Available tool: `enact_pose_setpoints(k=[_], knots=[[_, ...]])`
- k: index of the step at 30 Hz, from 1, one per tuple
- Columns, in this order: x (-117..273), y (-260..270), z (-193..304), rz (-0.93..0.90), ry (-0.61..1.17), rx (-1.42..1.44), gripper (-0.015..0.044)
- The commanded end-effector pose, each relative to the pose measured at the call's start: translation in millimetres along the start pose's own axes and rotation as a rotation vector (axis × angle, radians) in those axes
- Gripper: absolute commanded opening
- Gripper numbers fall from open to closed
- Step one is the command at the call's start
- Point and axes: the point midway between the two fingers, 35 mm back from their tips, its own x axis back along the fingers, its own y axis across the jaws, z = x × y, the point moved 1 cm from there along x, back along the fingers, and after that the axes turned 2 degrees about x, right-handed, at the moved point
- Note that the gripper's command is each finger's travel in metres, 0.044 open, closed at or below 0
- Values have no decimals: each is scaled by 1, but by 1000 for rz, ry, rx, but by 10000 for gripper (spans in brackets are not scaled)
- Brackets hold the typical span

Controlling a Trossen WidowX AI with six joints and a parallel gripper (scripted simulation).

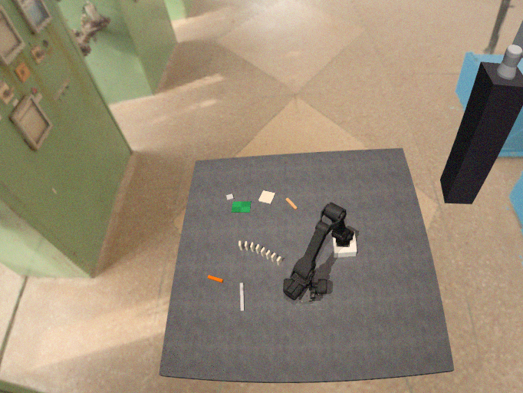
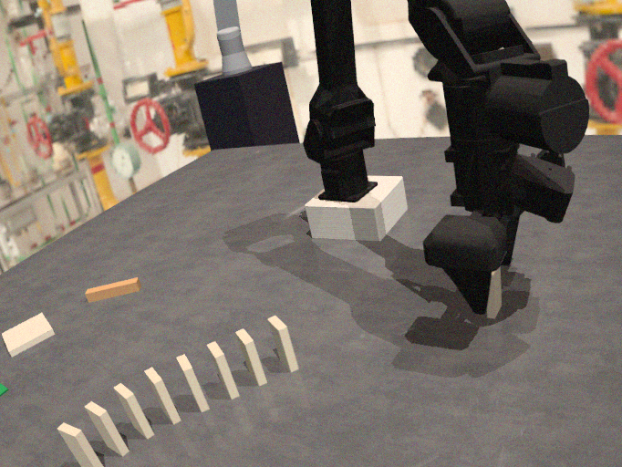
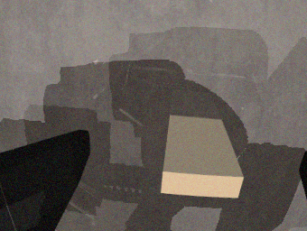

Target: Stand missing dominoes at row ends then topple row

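Observation:
Several cream dominoes point(image 1: 257, 249) point(image 2: 224, 374) stand upright in an evenly spaced, slightly curved row. One more cream domino point(image 2: 495, 296) point(image 3: 200, 146) stands upright by itself, well off the row's right end in the exterior view. My gripper point(image 2: 494, 287) point(image 3: 201, 152) is open and low over this single domino, with one finger on either side of it and nothing held. In the wrist view the domino lies between the fingers, with gaps on both sides. In the exterior view the near finger hides part of it, and in the top view the arm hides it.
A light orange bar point(image 1: 291, 203) point(image 2: 112, 290), a flat cream block point(image 1: 266, 196) point(image 2: 27, 334), a green plate point(image 1: 241, 206) and a small white piece point(image 1: 229, 196) lie beyond the row. An orange bar point(image 1: 215, 279) and a white bar point(image 1: 241, 296) lie on the other side.

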Motion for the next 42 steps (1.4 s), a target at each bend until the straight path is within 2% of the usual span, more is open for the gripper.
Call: enact_pose_setpoints(k=[1,14,24,33,39,42], knots=[[-5,1,1,-5,-1,3,440],[-5,1,1,-5,-1,3,107],[-2,1,0,-4,-1,3,107],[128,0,1,-3,3,0,107],[131,-1,2,-3,3,-23,107],[131,-23,22,-1,5,-344,107]])
